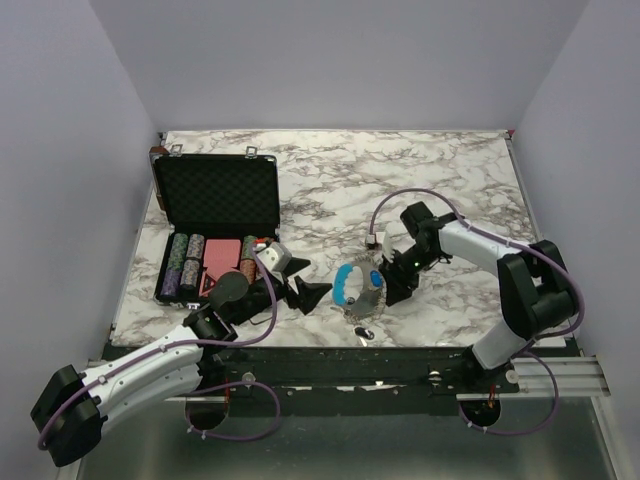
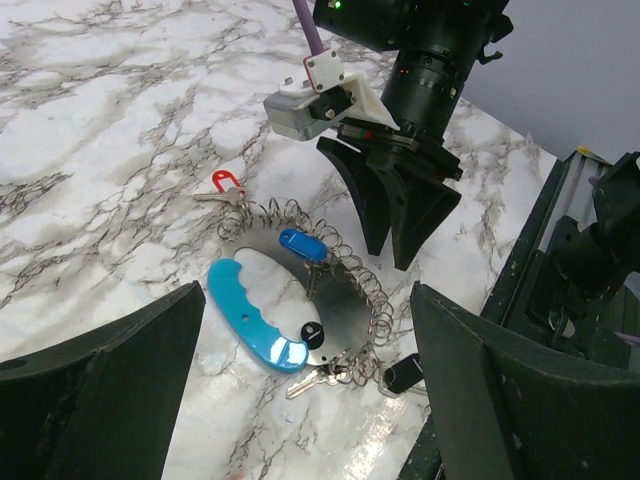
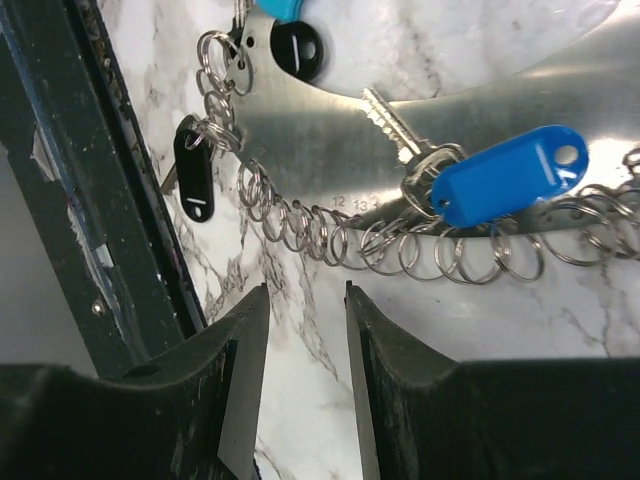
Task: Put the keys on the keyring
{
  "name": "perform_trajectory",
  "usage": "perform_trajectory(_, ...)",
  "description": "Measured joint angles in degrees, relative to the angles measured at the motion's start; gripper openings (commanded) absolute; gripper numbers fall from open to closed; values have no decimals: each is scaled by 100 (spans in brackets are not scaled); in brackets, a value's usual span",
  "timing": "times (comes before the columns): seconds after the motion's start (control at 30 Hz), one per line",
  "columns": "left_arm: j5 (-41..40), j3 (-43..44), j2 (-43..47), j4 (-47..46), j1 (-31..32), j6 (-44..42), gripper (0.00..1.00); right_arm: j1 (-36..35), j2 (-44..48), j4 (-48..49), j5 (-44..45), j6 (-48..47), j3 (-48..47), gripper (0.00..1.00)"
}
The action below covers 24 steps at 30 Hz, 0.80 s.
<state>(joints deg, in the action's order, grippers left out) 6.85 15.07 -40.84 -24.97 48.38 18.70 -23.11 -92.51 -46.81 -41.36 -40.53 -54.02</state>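
Note:
The keyring (image 2: 345, 310) is a grey metal crescent with a bright blue grip (image 2: 250, 312) and a row of small wire rings; it lies flat near the table's front edge (image 1: 358, 290). A blue-tagged key (image 3: 505, 182), a black-tagged key (image 3: 193, 172) and a bare silver key (image 2: 310, 380) hang on it. A red-headed key (image 2: 226, 186) hangs at the end of the row of rings. My left gripper (image 2: 308, 292) stands wide open to the left of the keyring, holding nothing. My right gripper (image 3: 306, 290) is open by a narrow gap, tips just short of the wire rings, with only marble between them.
An open black foam-lined case (image 1: 215, 195) with poker chips (image 1: 190, 262) stands at the left. The black front rail (image 3: 110, 200) runs close beside the keyring. The two grippers face each other across the keyring, a short distance apart.

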Motion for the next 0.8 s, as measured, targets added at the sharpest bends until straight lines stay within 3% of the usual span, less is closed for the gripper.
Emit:
perform_trajectory(0.4, 2, -42, -7, 68, 0, 26, 92, -186, -103, -94, -48, 33, 87, 45)
perform_trajectory(0.63, 0, -70, 127, 118, 0, 24, 92, 1038, -140, -46, -155, 232, -726, 46)
perform_trajectory(0.8, 0, -109, 201, 116, 0, 24, 92, 1165, -413, 74, -249, 302, -870, 46)
